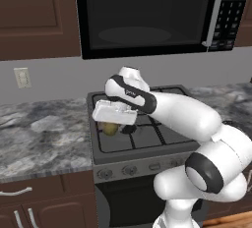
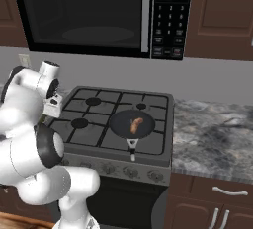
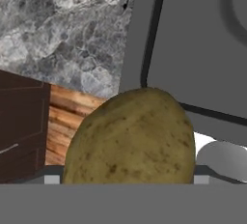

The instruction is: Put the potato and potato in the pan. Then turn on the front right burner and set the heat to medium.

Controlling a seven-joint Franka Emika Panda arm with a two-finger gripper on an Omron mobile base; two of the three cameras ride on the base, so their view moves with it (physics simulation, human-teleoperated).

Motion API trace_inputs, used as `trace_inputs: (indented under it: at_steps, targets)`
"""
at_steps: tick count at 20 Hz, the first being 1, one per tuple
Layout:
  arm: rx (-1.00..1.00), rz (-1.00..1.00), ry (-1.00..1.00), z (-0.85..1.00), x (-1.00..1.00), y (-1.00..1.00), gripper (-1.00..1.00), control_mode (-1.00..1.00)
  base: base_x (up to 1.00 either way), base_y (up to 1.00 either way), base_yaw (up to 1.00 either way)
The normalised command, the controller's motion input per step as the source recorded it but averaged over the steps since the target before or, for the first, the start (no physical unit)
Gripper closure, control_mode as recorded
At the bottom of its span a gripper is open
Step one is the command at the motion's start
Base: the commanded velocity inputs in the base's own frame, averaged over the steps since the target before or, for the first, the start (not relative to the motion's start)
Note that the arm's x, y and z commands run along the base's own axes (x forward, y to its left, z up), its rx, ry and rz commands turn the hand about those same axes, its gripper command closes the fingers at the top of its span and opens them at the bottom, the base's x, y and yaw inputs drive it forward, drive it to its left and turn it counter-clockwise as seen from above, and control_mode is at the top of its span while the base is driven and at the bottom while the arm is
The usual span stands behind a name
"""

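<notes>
Partly hidden potato (image 1: 110, 128) under hand (image 1: 114, 120)

The olive-yellow potato (image 1: 110, 128) is half covered from above by the white hand in the left base view, and in the hand view its lower part is cut off at the bottom, so the finger tips and any contact with it cannot be made out. In the right base view the gripper (image 2: 51, 105) sits behind the arm (jaws hidden). The stove knobs (image 2: 131, 171) are too small to read.
</notes>
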Motion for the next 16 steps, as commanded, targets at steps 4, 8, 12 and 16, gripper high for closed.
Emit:
trace_inputs:
  at_steps: [4,8,12,16]
  targets:
    - [-0.01,0.03,-0.22,-0.1,0.0,-0.74,1.0,-1.0,0.0,0.0,0.0]
    - [0.0,0.01,-0.29,-0.12,0.0,-0.67,1.0,-1.0,0.0,0.0,0.0]
    - [0.0,0.0,-0.13,0.02,0.1,-0.64,1.0,-1.0,0.0,0.0,0.0]
    - [0.0,0.0,0.0,0.27,0.41,-0.73,1.0,-1.0,0.0,0.0,0.0]
